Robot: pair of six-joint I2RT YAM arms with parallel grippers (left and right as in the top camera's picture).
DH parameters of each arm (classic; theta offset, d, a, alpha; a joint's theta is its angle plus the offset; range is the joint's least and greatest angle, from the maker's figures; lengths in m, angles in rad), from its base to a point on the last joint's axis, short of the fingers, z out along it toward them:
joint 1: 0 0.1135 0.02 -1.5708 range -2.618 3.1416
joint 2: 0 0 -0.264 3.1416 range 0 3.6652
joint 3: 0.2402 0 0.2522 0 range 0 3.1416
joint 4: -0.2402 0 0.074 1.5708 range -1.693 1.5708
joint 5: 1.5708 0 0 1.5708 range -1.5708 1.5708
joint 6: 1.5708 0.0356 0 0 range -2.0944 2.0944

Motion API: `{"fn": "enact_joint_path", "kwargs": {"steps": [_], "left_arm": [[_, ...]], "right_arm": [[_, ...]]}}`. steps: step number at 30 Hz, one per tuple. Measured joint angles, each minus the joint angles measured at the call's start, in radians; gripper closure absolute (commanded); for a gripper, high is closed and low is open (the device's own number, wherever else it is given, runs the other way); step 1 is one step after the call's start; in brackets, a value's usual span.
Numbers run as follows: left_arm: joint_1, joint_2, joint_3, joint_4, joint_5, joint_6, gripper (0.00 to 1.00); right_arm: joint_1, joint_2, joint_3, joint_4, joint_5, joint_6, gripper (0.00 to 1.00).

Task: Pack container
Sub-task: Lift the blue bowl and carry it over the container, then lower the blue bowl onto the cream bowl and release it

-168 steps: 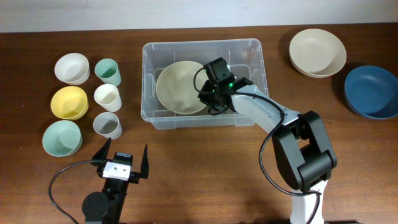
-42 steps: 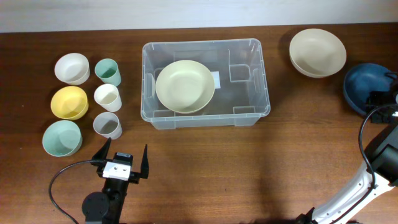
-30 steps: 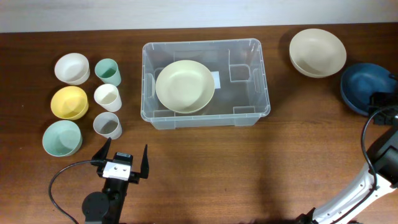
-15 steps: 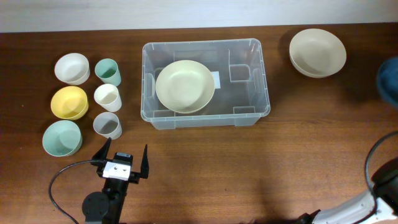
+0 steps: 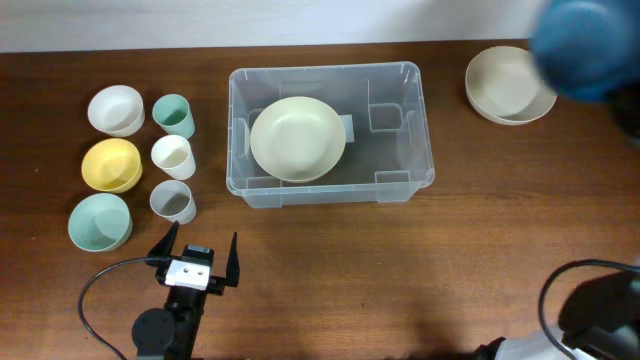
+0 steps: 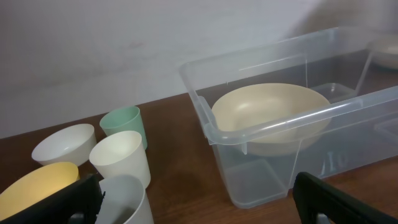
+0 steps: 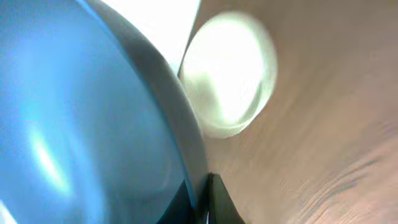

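The clear plastic container (image 5: 400, 150) stands mid-table with a beige bowl (image 5: 297, 138) in its left half; both also show in the left wrist view, container (image 6: 273, 127) and bowl (image 6: 270, 115). A blue bowl (image 5: 585, 45) hangs blurred in the air at the back right, over the edge of a cream bowl (image 5: 500, 90). My right gripper (image 7: 202, 202) is shut on the blue bowl's rim (image 7: 74, 124), with the cream bowl (image 7: 227, 74) below on the table. My left gripper (image 5: 195, 262) is open and empty near the front left edge.
Left of the container stand a white bowl (image 5: 115, 109), a yellow bowl (image 5: 110, 165), a pale green bowl (image 5: 99, 222), a green cup (image 5: 173, 114), a white cup (image 5: 172, 156) and a grey cup (image 5: 172, 201).
My right gripper has lifted the blue bowl off the table at the right edge and carried it up and toward the back left. The left arm has not moved.
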Motion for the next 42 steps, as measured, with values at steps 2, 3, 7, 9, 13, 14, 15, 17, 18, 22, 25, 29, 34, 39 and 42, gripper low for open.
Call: {"fn": "enact_joint_path", "kwargs": {"steps": [2,3,7,9,13,14,15,17,18,22,25,29,34,39,42], "left_arm": [[0.0,0.0,0.0,0.0,0.0,0.0,0.0],[0.0,0.0,0.0,0.0,0.0,0.0,0.0],[0.0,0.0,0.0,0.0,0.0,0.0,0.0],[0.0,0.0,0.0,0.0,0.0,0.0,0.0],[0.0,0.0,0.0,0.0,0.0,0.0,0.0],[0.0,0.0,0.0,0.0,0.0,0.0,0.0],[0.0,0.0,0.0,0.0,0.0,0.0,0.0],[0.0,0.0,0.0,0.0,0.0,0.0,0.0],[0.0,0.0,0.0,0.0,0.0,0.0,0.0],[0.0,0.0,0.0,0.0,0.0,0.0,0.0],[0.0,0.0,0.0,0.0,0.0,0.0,0.0],[0.0,0.0,0.0,0.0,0.0,0.0,0.0],[0.0,0.0,0.0,0.0,0.0,0.0,0.0],[0.0,0.0,0.0,0.0,0.0,0.0,0.0],[0.0,0.0,0.0,0.0,0.0,0.0,0.0]], "right_arm": [[0.103,0.0,0.0,-0.008,-0.02,-0.029,0.96],[0.159,0.0,0.0,-0.008,-0.029,-0.042,0.96],[0.385,0.0,0.0,-0.009,-0.029,-0.076,0.96],[0.486,0.002,0.0,-0.008,-0.003,-0.087,0.96],[0.667,0.029,0.0,-0.008,0.076,-0.094,0.96],[0.705,0.042,0.0,-0.008,0.097,-0.093,0.96],[0.738,0.056,0.0,-0.008,0.117,-0.092,0.96],[0.798,0.092,0.0,-0.008,0.155,-0.09,0.96],[0.819,0.11,0.0,-0.005,0.17,-0.089,0.96],[0.872,0.188,0.0,0.014,0.21,-0.089,0.96],[0.874,0.235,0.0,0.025,0.227,-0.086,0.96],[0.871,0.285,0.0,0.034,0.239,-0.085,0.96],[0.871,0.331,0.0,0.05,0.227,-0.084,0.96],[0.871,0.368,0.0,0.06,0.216,-0.082,0.96],[0.871,0.378,0.0,0.066,0.215,-0.082,0.96]]}}
